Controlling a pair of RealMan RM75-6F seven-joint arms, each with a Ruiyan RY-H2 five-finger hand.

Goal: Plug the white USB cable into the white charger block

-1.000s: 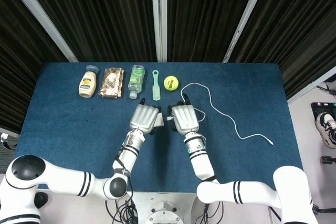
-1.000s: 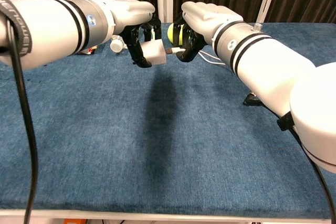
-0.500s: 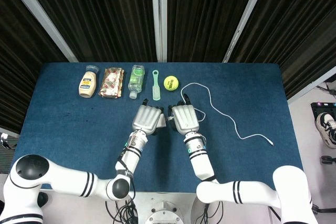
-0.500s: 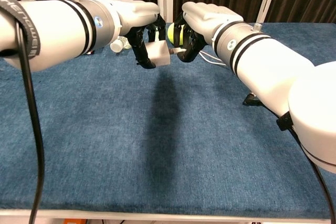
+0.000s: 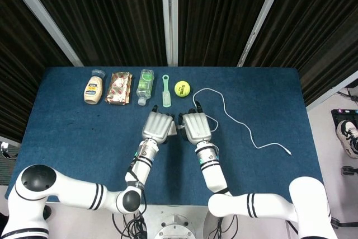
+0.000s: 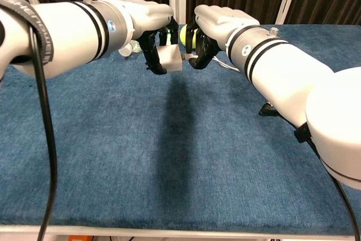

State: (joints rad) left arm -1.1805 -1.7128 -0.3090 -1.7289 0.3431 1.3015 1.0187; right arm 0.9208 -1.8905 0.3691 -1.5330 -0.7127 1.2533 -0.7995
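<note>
One white charger block (image 6: 170, 58); boxy, plain

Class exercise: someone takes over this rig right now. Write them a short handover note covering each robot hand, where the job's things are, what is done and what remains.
Left robot hand: holds the white charger block above the table.
Right robot hand: holds the plug end of the white USB cable; the rest trails right across the table.
Done: both parts lifted, plug at the block's face.
Left: whether it is seated cannot be told; push it home and check.
</note>
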